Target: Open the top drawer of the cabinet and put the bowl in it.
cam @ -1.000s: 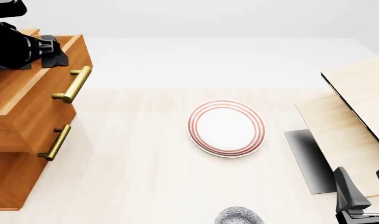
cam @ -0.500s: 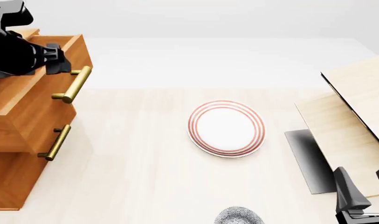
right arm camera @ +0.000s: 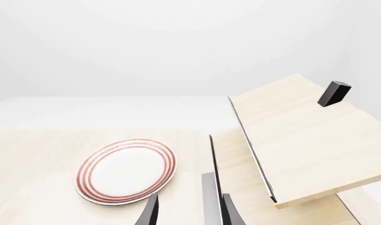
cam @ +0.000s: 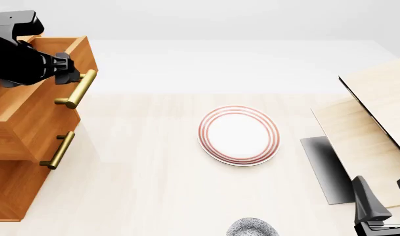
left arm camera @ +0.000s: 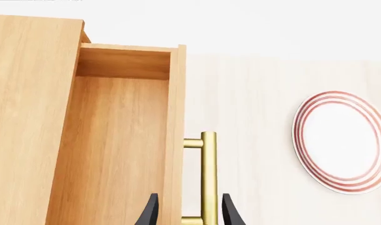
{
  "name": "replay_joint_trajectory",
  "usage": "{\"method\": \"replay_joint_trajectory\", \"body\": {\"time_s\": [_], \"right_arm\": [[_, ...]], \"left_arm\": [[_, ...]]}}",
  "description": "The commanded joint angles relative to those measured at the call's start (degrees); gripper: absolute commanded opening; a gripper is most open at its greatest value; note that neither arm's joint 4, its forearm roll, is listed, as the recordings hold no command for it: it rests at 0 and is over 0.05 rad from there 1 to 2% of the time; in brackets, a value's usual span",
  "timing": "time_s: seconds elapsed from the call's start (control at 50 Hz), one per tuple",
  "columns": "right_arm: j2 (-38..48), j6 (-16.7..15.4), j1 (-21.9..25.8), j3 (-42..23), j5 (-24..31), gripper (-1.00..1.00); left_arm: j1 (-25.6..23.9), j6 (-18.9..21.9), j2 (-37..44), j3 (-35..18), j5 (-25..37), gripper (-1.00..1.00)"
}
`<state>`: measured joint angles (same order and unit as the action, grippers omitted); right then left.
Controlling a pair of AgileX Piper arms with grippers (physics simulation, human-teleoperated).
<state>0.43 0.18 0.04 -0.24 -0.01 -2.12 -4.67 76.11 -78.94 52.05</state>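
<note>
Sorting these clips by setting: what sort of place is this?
Probably a simulated tabletop workspace, not a real room. The pale wood table sits against a blank white backdrop, with an orange-brown cabinet whose top drawer is open, a red-ringed plate and a speckled bowl.

No text, label, brand, number or sign can be read anywhere in these views. The cabinet (cam: 29, 123), its top drawer (left arm camera: 124, 140) and the brass handles are unmarked wood and metal; the plate (cam: 239, 135) carries only red rings, not writing; the bowl (cam: 252, 228) shows only a speckled pattern; the pale wood panels (right arm camera: 302, 140) and the table (cam: 154, 172) are blank.
</note>
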Motion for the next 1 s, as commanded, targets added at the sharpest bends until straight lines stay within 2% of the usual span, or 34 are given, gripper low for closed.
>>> {"method": "replay_joint_trajectory", "body": {"time_s": [0.02,0.38,0.5,0.54,0.88,1.0], "right_arm": [[-0.1,-0.1,0.0,0.0,0.0,1.0],[-0.1,0.0,0.0,0.0,0.0,1.0],[0.0,-0.1,0.0,0.0,0.0,1.0],[-0.1,-0.1,0.0,0.0,0.0,1.0],[0.0,0.0,0.0,0.0,0.0,1.0],[0.0,-0.1,0.0,0.0,0.0,1.0]], "left_arm": [[-1.5,-0.3,0.6,-0.3,-0.3,1.0],[-4.5,-0.2,0.5,-1.1,0.5,1.0],[-5.8,-0.9,0.6,-1.4,0.7,1.0],[-8.0,-2.5,0.8,-1.9,0.7,1.0],[-9.7,-2.6,1.1,-2.2,1.1,1.0],[-12.2,-3.3,1.6,-2.9,1.2,1.0]]}}
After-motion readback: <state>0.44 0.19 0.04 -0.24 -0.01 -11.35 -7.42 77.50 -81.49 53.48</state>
